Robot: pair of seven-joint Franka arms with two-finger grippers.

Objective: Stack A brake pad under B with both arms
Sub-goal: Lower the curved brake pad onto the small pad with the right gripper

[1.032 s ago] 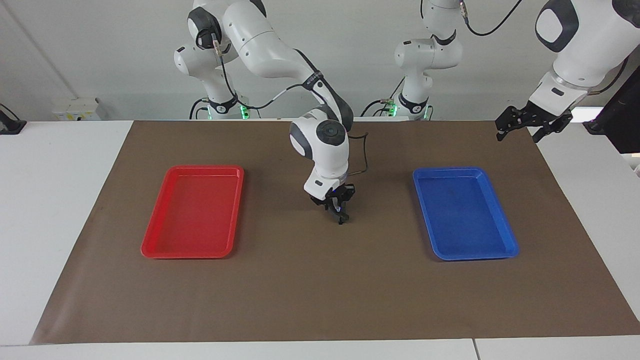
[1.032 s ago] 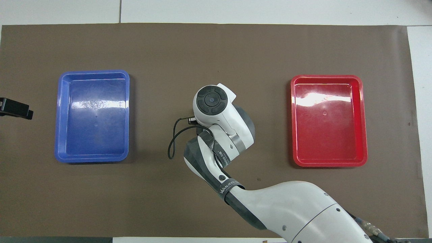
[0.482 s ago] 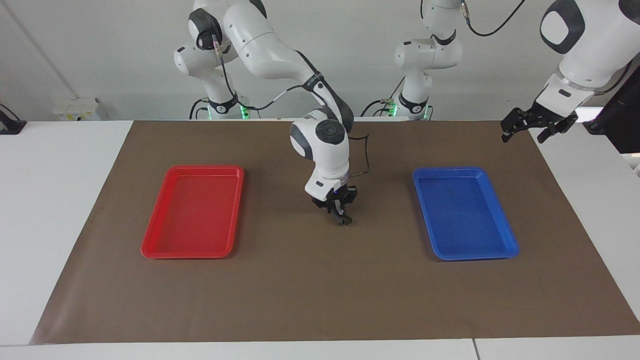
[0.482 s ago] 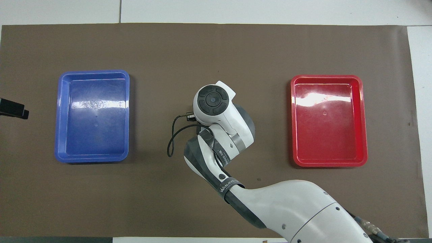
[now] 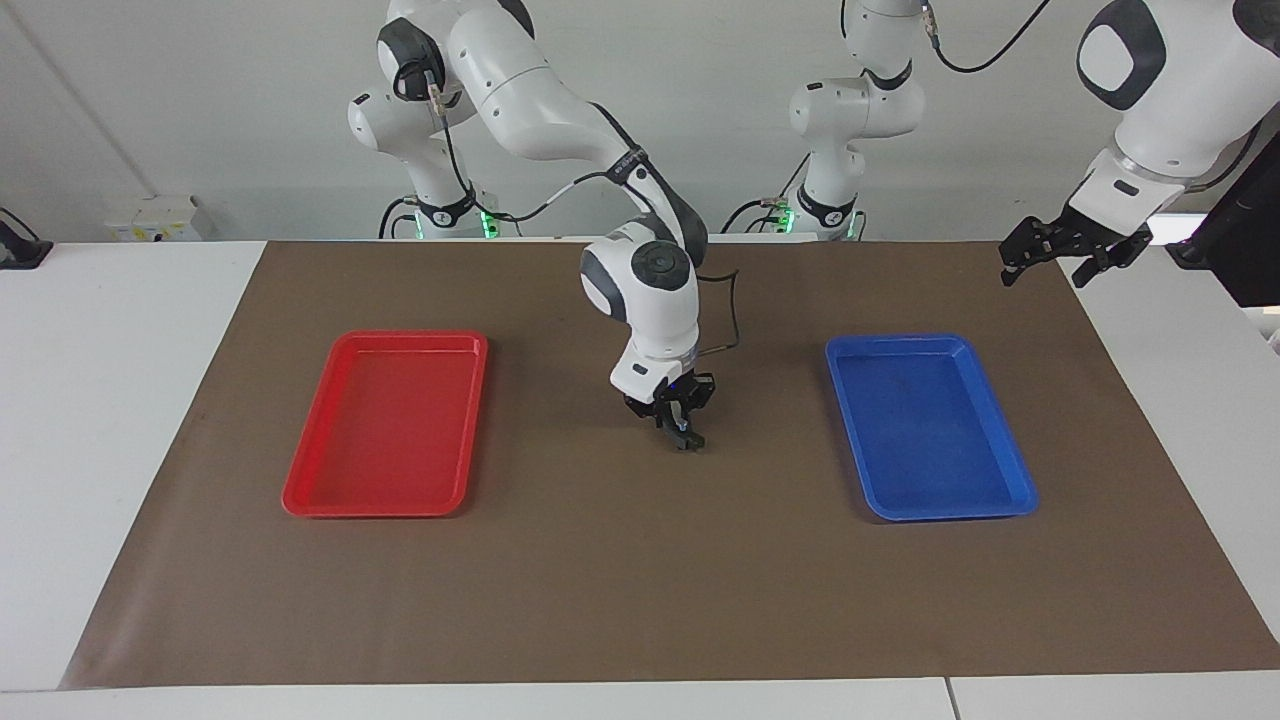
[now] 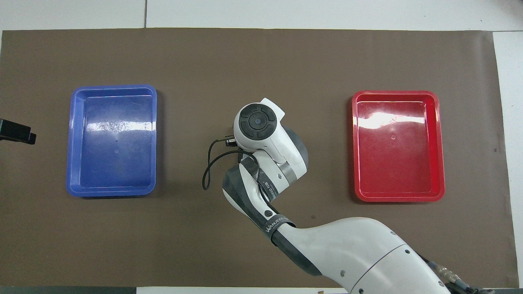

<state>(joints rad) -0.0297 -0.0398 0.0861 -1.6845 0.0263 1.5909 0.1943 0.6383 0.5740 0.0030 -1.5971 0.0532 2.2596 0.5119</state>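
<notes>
The right tool (image 5: 684,437) points down over the matte brown paper mat (image 5: 640,590) on the bench, between the glossy rectangular red plastic tray (image 5: 300,495) and blue one (image 5: 1010,495); its grip cannot be told. The left tool (image 5: 1060,255) waits raised, fingers spread, empty. Neither brake part shows.

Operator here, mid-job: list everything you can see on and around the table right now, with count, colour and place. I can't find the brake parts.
Brown mat: one, brown, covering most of the white table.
Red tray: one, red, on the mat toward the right arm's end; nothing in it.
Blue tray: one, blue, on the mat toward the left arm's end; nothing in it.
Brake pad and brake shoe: none visible in either view.
Right gripper: one, black, pointing down low over the mat between the two trays; whether it holds anything cannot be told.
Left gripper: one, black, raised over the mat's edge at the left arm's end, waiting.
</notes>
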